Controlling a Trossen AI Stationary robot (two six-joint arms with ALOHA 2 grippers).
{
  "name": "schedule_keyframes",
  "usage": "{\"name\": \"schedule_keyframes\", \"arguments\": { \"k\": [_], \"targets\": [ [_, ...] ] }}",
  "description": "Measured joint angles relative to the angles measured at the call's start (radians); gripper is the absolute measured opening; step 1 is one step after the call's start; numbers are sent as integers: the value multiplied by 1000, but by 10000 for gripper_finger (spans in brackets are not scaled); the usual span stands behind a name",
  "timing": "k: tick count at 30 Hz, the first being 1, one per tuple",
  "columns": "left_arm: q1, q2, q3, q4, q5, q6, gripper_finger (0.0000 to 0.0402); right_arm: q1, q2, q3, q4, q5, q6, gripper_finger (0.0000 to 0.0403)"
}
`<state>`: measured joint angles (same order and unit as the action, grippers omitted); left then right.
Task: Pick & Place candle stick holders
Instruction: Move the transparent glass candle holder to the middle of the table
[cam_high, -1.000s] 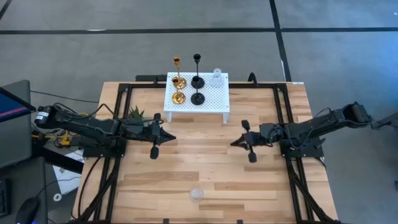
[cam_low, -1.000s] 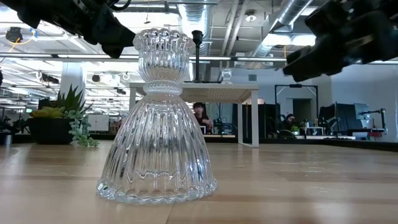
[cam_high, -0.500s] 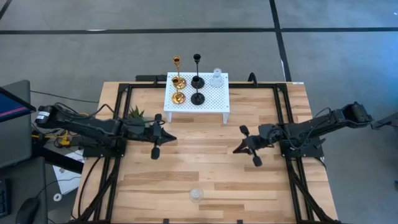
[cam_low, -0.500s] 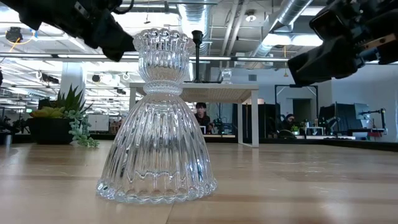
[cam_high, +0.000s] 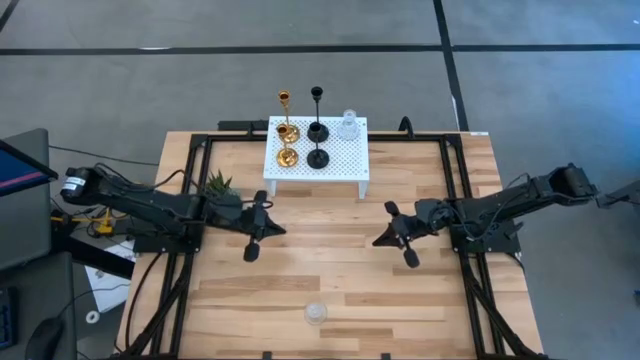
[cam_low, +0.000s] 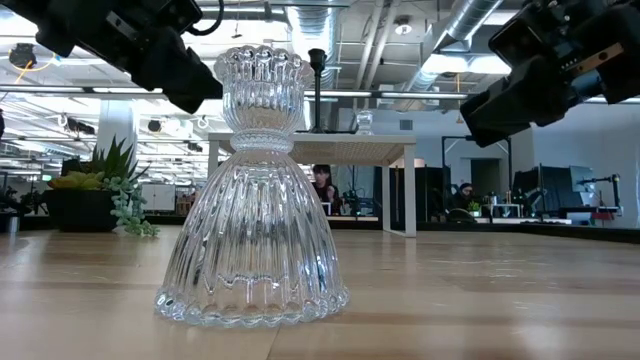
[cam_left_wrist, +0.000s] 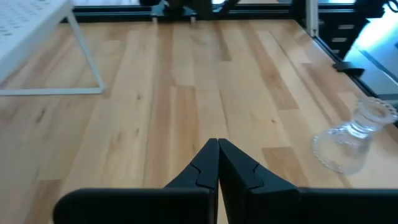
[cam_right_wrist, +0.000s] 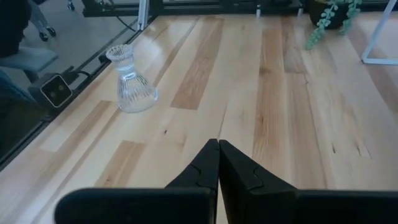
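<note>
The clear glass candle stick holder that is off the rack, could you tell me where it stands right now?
In the high view, the clear glass holder stands upright alone on the wooden table near its front edge, about midway between both arms, far from the white rack.

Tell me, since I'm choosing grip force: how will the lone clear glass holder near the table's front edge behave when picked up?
The clear glass holder looks rigid and probably breakable, so squeeze gently. Its ribbed, glossy surface may be slippery; the narrow waist under the flared top seems the safest hold. The wide skirt base should keep it from tipping on the table, though a push high up might rock it.
</note>
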<state>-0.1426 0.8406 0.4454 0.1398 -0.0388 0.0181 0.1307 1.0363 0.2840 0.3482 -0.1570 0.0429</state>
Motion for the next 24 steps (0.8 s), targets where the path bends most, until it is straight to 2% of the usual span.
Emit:
{"name": "schedule_keyframes", "arguments": {
  "k": [3,7,12,15,24],
  "targets": [
    [-8,-1,0,0,6,0,7,3,80,1,101,-3,-18,0],
    [-9,-2,0,2,6,0,6,33,268,12,270,-16,-39,0],
    [-9,-2,0,3,6,0,7,91,504,105,423,-146,-71,0],
    [-9,-2,0,3,6,0,8,122,614,184,453,-197,-126,0],
    [-9,-2,0,7,6,0,7,134,844,402,453,-205,-132,0]
  ]
}}
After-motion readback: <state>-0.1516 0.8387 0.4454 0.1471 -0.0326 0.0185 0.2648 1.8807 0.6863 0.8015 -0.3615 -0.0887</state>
